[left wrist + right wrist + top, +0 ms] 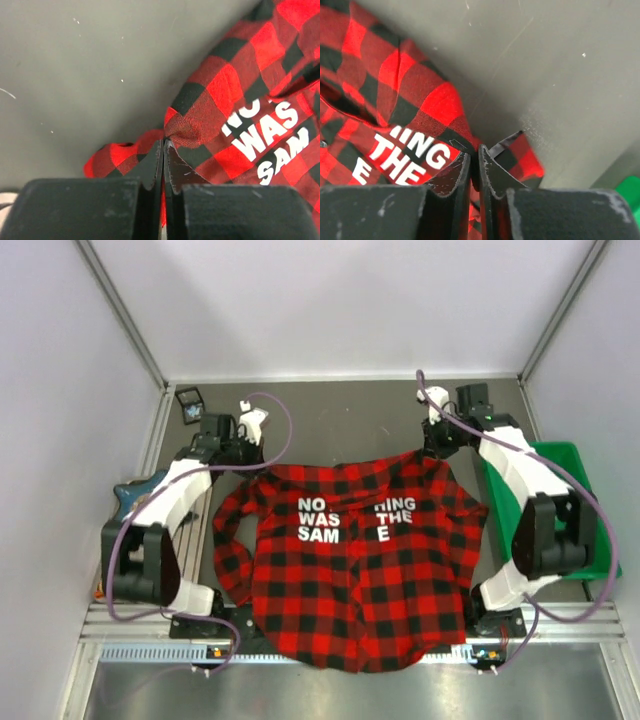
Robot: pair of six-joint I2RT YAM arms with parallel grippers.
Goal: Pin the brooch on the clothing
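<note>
Left gripper and right gripper — both clamped shut on the shoulders, at 10 and 2 o'clock of the clothing, which lies lettering-up mid-table. Step, as judged: spreading the garment flat. Next calls for letting go, then fetching the brooch — not discernible here.

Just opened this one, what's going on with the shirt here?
Both arms are on the plaid shirt, which lies lettering-up on the table with its hem reaching past the near edge. The left gripper is shut on the fabric at the shoulder on its side, and the right gripper is shut on the other shoulder. No brooch shows in any view, so pinning seems not to have begun.
</note>
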